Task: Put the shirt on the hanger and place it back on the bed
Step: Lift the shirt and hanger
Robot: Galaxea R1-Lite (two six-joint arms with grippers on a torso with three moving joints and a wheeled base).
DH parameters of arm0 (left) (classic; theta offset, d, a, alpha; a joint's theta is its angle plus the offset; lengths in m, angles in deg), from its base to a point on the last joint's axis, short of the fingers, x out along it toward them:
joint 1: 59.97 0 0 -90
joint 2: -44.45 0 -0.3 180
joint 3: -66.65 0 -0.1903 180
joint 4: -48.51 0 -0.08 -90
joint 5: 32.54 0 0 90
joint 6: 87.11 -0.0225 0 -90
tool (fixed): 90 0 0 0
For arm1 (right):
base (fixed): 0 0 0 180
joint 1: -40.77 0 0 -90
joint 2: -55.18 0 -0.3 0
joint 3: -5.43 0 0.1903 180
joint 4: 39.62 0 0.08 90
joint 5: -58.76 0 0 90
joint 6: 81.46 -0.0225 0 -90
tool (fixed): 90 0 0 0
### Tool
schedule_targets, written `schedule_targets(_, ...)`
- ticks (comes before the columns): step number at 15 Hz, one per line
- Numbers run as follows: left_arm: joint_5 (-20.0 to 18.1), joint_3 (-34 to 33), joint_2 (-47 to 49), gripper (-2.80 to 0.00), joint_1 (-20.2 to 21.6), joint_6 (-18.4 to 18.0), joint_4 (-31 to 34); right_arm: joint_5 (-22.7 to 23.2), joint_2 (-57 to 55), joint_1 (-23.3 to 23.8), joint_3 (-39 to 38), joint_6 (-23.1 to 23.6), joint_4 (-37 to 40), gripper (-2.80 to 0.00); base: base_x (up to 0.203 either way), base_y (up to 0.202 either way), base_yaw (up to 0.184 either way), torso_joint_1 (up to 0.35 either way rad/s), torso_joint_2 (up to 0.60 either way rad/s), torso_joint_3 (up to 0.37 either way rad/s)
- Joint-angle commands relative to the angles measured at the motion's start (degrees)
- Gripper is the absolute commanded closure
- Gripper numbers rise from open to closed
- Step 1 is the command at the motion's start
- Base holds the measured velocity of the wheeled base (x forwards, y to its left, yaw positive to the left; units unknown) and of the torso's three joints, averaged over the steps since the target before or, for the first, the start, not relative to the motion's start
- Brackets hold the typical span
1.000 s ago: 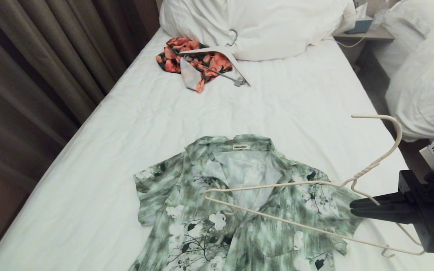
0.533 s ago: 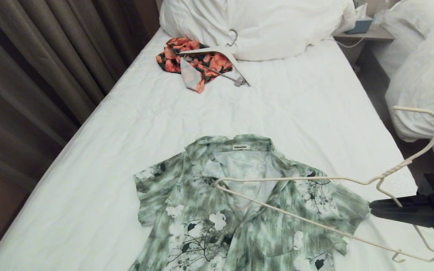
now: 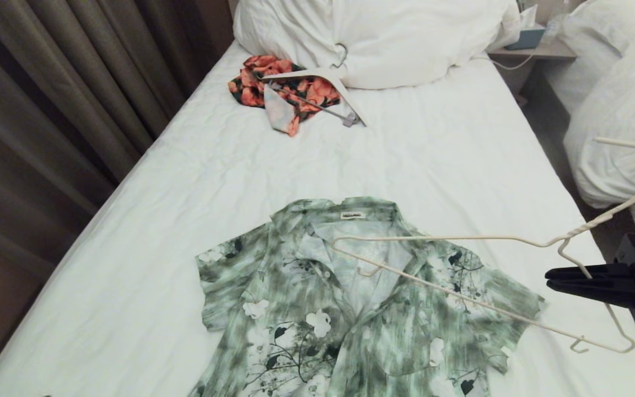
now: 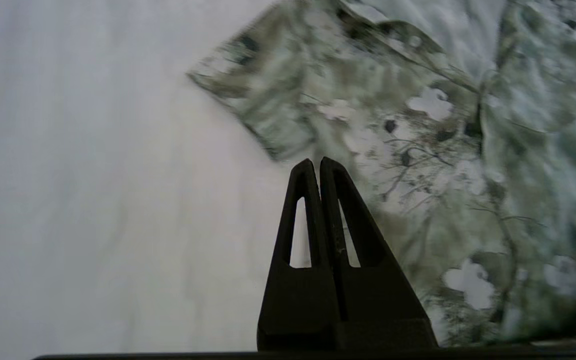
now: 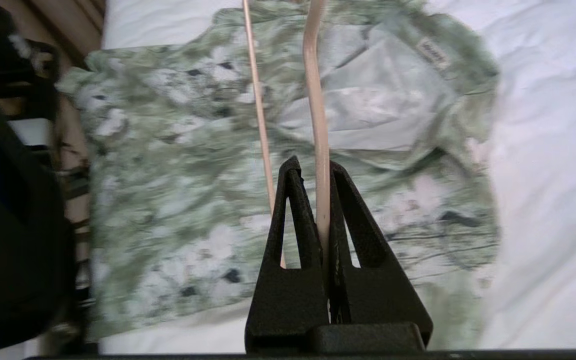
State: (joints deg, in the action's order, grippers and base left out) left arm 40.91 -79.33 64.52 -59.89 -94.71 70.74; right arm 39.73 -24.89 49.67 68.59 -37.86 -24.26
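Observation:
The green-and-white floral shirt (image 3: 350, 314) lies flat and open-collared at the near end of the bed (image 3: 405, 160). My right gripper (image 3: 550, 278) is at the bed's right edge, shut on the cream wire hanger (image 3: 582, 227) just below its twisted neck. The hanger is held above the shirt, with its far corner over the collar and its hook pointing right. In the right wrist view the gripper (image 5: 313, 167) pinches the hanger (image 5: 318, 115) over the shirt (image 5: 193, 175). My left gripper (image 4: 315, 162) is shut and empty, over the sheet (image 4: 93, 175) beside a sleeve of the shirt (image 4: 443, 150).
An orange-and-black garment (image 3: 257, 82) with a thick white hanger (image 3: 317, 74) lies near the bunched duvet (image 3: 394, 38). Curtains (image 3: 47, 110) run along the left. A neighbouring bed (image 3: 620, 110) and a nightstand (image 3: 532, 49) are on the right.
My right gripper has drawn back to the right and risen a little with the hanger. The hanger's far corner has moved from the shirt's chest up over the collar.

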Motion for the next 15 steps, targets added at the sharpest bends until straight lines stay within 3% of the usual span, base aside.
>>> schedule_targets(1, -2.8, 0.2, 19.3, 0.0, -0.4, 0.6, -6.7, 0.4, -2.6, 0.0, 0.5, 0.2, -1.3, 0.0, 0.0, 0.0, 0.0, 0.0, 0.0, 0.0)
schedule_targets(4, -6.1, 1.3, 40.2, 0.0, -5.2, 5.6, -22.3, 0.4, -3.9, 0.9, 2.4, 0.2, -1.9, 0.0, 0.0, 0.0, 0.0, 0.0, 0.0, 0.0)
schedule_targets(8, -7.3, 6.7, 61.8, 0.0, -13.3, 11.7, -40.8, 0.4, -6.3, 4.9, 4.9, -0.7, -2.2, 0.0, 0.0, 0.0, 0.0, 0.0, 0.0, 0.0)
schedule_targets(10, -4.8, 12.1, 69.9, 0.0, -17.5, 14.7, -47.4, 0.4, -8.1, 6.3, 5.2, -0.8, -3.9, 0.0, 0.0, 0.0, 0.0, 0.0, 0.0, 0.0)
schedule_targets(13, -1.0, 18.0, 77.6, 0.0, -22.5, 16.8, -50.9, 0.4, -10.4, 6.3, 5.3, -0.9, -6.5, 0.0, 0.0, 0.0, 0.0, 0.0, 0.0, 0.0)
schedule_targets(14, -0.5, 19.2, 79.2, -2.8, -22.9, 17.0, -51.2, 0.4, -10.6, 6.3, 5.3, -0.9, -7.0, 0.0, 0.0, 0.0, 0.0, 0.0, 0.0, 0.0)
schedule_targets(15, 0.1, 20.5, 80.7, -2.8, -23.1, 17.0, -51.3, 0.4, -10.6, 6.2, 5.3, -0.9, -7.0, 0.0, 0.0, 0.0, 0.0, 0.0, 0.0, 0.0)
